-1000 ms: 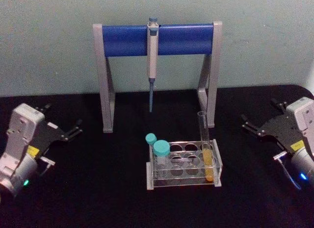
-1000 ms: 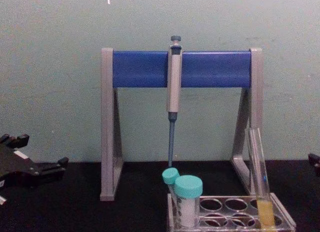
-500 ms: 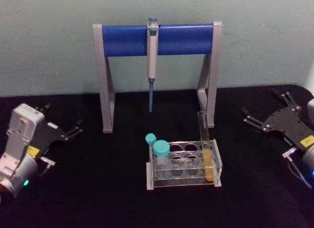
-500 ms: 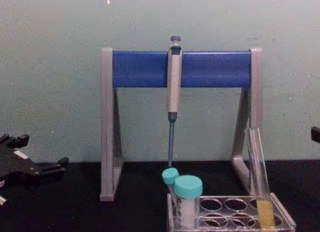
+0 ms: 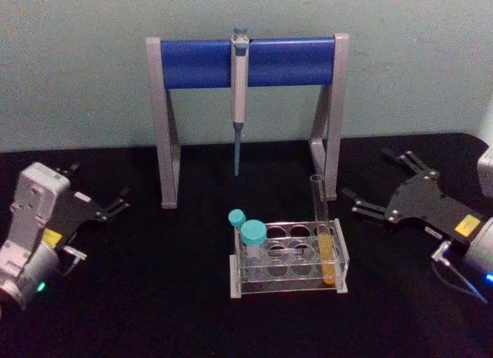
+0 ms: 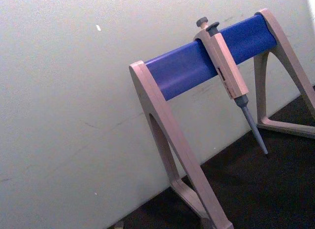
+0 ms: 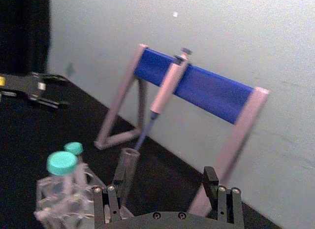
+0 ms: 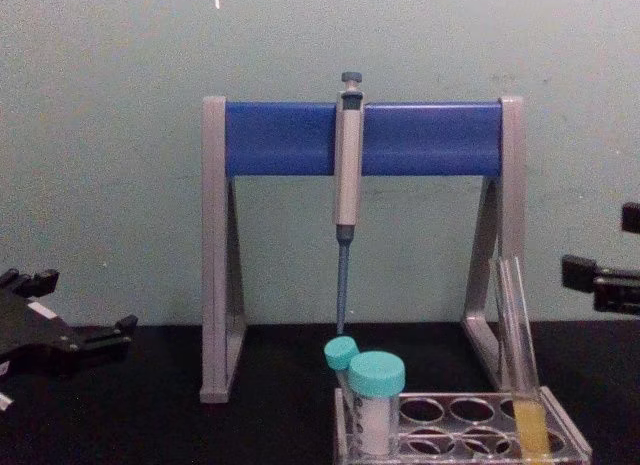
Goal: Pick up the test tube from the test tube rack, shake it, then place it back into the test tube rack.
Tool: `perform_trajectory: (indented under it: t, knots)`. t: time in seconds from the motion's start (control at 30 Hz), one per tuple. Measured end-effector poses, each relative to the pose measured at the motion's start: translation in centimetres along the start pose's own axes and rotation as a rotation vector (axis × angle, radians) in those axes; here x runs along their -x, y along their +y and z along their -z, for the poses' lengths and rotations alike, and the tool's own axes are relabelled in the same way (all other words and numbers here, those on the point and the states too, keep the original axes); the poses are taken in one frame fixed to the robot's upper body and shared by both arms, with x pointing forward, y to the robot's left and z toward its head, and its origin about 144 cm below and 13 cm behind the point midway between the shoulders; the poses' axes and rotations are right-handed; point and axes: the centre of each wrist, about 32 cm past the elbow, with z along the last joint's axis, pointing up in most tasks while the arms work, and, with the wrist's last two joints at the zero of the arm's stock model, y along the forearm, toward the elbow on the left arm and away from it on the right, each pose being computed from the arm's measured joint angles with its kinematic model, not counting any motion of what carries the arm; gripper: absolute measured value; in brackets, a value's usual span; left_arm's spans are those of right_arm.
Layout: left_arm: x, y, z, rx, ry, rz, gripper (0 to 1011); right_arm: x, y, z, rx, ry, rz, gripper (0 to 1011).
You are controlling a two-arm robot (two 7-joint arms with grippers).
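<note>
1. The right end effector (image 5: 367,173) hovers over the counter (image 5: 154,304) to the right of the test tube rack (image 5: 285,289), fingers spread wide and holding nothing; its tips point toward the test tube (image 5: 320,219), a short gap away
2. In the right wrist view its two fingers (image 7: 106,199) frame the tube's open top, with the tube nearer one finger than the other
3. The left end effector (image 5: 98,185) sits low at the counter's left side, well apart from the rack, also wide open and empty
4. The test tube stands in the rack's right-end column, yellow-orange liquid in its lower part, leaning slightly, its upper half rising above the rack
5. Two teal-capped tubes (image 5: 253,235) stand at the rack's left end
6. The counter is flat matte black; the rack sits near its middle, with open black surface in front and on both sides
7. Behind the rack stands a grey-and-blue pipette stand (image 5: 192,63) with a pipette (image 5: 239,88) hanging from its bar; its right leg is just behind the test tube
8. The counter's far edge meets a plain pale green wall (image 5: 77,65) right behind the stand
9. Each end effector carries a small yellow sticker (image 5: 51,237), with print too small to read
</note>
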Motion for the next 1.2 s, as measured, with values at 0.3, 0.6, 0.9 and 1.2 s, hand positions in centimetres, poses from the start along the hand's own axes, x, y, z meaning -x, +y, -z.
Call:
perform_trajectory:
  t: [0.3, 0.6, 0.9, 1.2]
  knots:
    - [0.0, 0.0, 0.0, 0.000, 0.000, 0.000, 1001, 0.2, 1.2, 0.8, 0.006, 0.098, -0.085, 1000]
    - [0.0, 0.0, 0.0, 0.000, 0.000, 0.000, 1001, 0.2, 2.3, 1.7, 0.045, 0.177, -0.127, 1000]
    - [0.0, 0.0, 0.0, 0.000, 0.000, 0.000, 1001, -0.1, 3.0, 1.9, 0.081, 0.230, -0.153, 1000]
    - [0.0, 0.0, 0.0, 0.000, 0.000, 0.000, 1001, -0.3, 3.3, 1.9, 0.104, 0.263, -0.170, 1000]
